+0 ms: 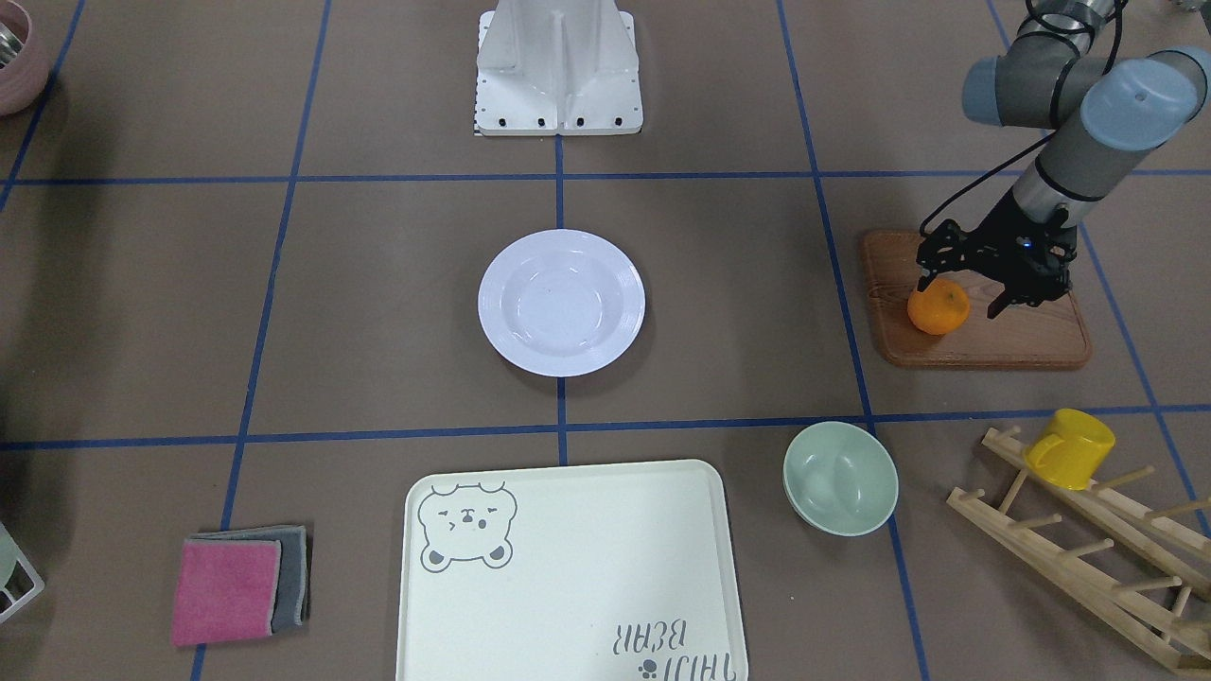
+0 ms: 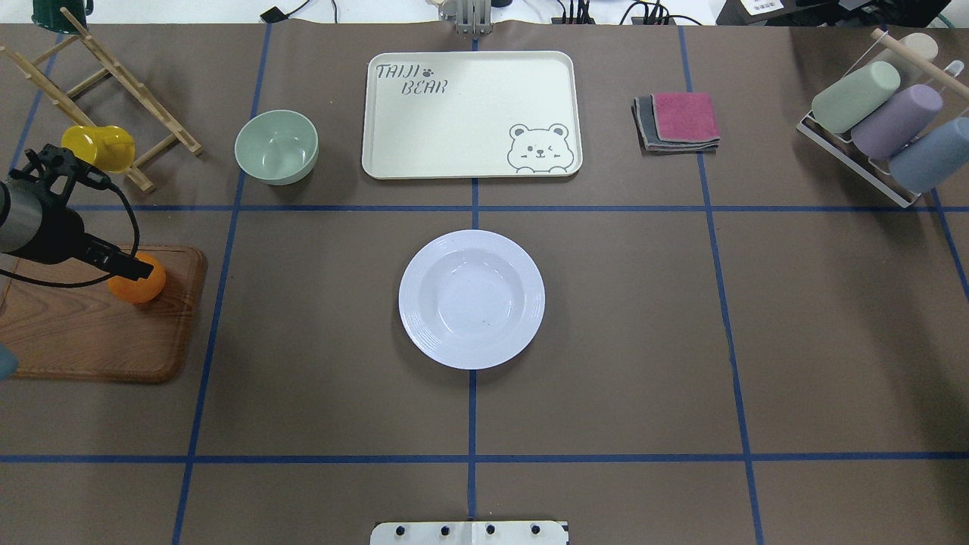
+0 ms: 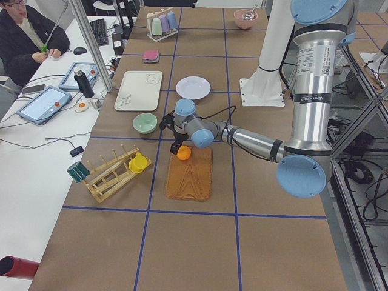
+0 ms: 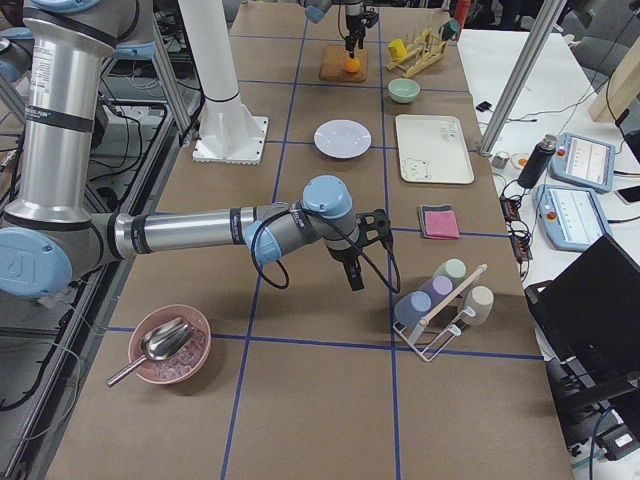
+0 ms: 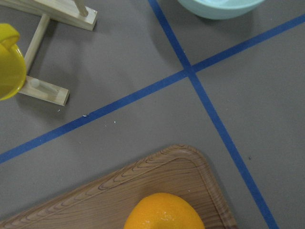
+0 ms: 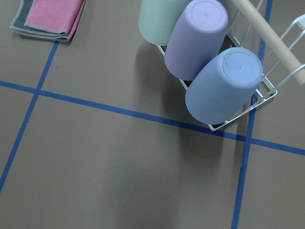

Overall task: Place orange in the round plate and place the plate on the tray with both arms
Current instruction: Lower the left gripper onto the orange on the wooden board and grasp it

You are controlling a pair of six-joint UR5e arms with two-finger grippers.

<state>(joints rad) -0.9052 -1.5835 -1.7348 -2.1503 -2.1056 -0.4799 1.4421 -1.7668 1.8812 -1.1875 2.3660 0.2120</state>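
From across the table, the round plate (image 1: 561, 303), glossy white with a ridged rim, is sitting on brown paper. The smooth orange (image 1: 938, 307) is lying well off to the plate's side on a grained wooden board (image 1: 993, 345). The left gripper (image 1: 963, 293) is hanging over the fruit, its black fingers spread to either side of it. The cream tray (image 1: 587, 549), rectangular with rounded corners, is lying just beyond the plate, away from the robot.

From overhead, one finger is crossing the orange's top.

From the right end, the right gripper (image 4: 354, 278) is hovering well apart from the plate. It is spread open.

In the left wrist view, the orange's pitted skin is showing beside the board's rounded corner.
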